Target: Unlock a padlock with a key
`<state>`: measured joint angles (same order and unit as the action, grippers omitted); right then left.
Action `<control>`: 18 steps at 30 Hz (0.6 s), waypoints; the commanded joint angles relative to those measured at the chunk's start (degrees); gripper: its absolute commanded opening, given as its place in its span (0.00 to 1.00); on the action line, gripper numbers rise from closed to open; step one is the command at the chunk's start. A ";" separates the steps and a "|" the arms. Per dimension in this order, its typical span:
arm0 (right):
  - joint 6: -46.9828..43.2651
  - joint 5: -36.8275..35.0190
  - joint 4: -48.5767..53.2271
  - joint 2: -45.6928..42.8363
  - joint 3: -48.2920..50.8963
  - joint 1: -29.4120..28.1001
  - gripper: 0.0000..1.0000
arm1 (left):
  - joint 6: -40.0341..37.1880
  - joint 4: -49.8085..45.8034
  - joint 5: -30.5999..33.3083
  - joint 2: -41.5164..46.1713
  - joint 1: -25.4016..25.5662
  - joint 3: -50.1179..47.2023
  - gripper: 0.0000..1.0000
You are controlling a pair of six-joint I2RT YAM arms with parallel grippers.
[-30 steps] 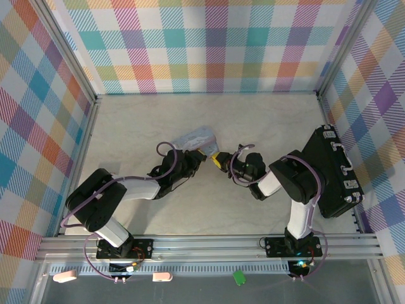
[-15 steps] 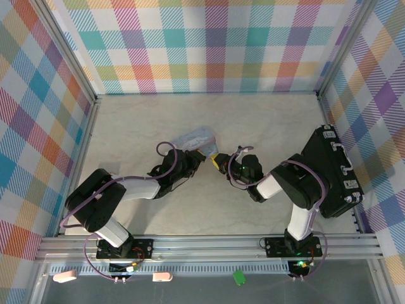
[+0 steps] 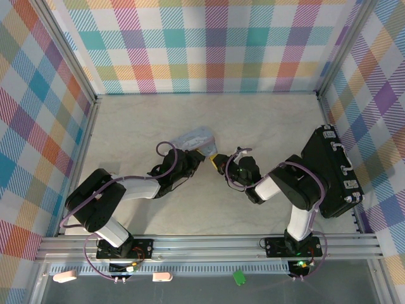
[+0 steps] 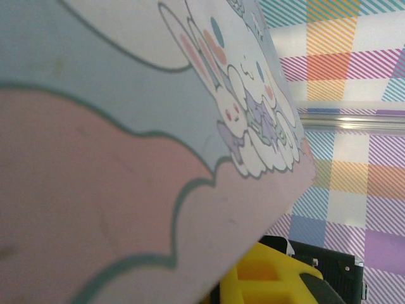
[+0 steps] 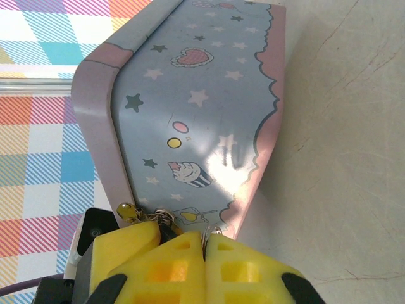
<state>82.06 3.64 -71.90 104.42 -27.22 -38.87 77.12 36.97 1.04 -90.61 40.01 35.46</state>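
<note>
The pale-blue cartoon tin (image 3: 197,138) stands tilted at mid-table between my two grippers. My left gripper (image 3: 200,154) is closed on its near edge. In the left wrist view the tin (image 4: 126,158) covers the jaws, and one of the yellow fingers (image 4: 272,278) shows below it. The tiny brass-yellow padlock (image 5: 162,227) hangs at the bottom edge of the tin (image 5: 202,114), with a wire ring on it. My right gripper (image 5: 205,244) is shut on the thin metal key (image 5: 209,232), just right of the padlock. Whether the key touches the padlock is hidden.
A big black case (image 3: 332,171) lies along the right wall beside the right arm. Checked walls with metal posts close in the table on three sides. Bare table (image 3: 158,120) lies behind and left of the tin.
My right gripper has crept a little left toward the tin, and its wrist and elbow have swung with it. The left arm and tin are still.
</note>
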 commanded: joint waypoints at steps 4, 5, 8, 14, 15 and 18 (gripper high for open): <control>-1.30 8.50 -4.52 0.00 -3.19 -6.08 0.00 | 1.01 6.76 -9.65 1.14 3.53 3.99 0.00; -1.42 8.49 -4.41 -0.14 -3.32 -6.26 0.00 | 0.99 6.67 -9.56 1.21 3.56 3.91 0.00; -1.77 8.36 -3.87 -0.27 -3.54 -6.50 0.00 | 1.01 6.77 -9.72 1.06 3.60 3.96 0.00; -2.10 7.23 -3.38 -0.62 -2.57 -4.89 0.00 | 0.08 5.17 -10.60 1.80 4.05 4.01 0.00; -1.76 7.75 -3.09 -0.71 -2.64 -4.26 0.00 | -0.33 4.52 -10.83 2.01 4.19 3.85 0.00; -1.58 10.71 -3.34 -0.78 -3.49 -3.15 0.00 | -2.19 0.56 -10.39 2.86 4.23 3.32 0.00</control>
<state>81.60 4.36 -71.79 104.42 -27.77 -40.45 76.60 35.53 0.56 -90.21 40.21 35.62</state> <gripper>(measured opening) 0.054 0.131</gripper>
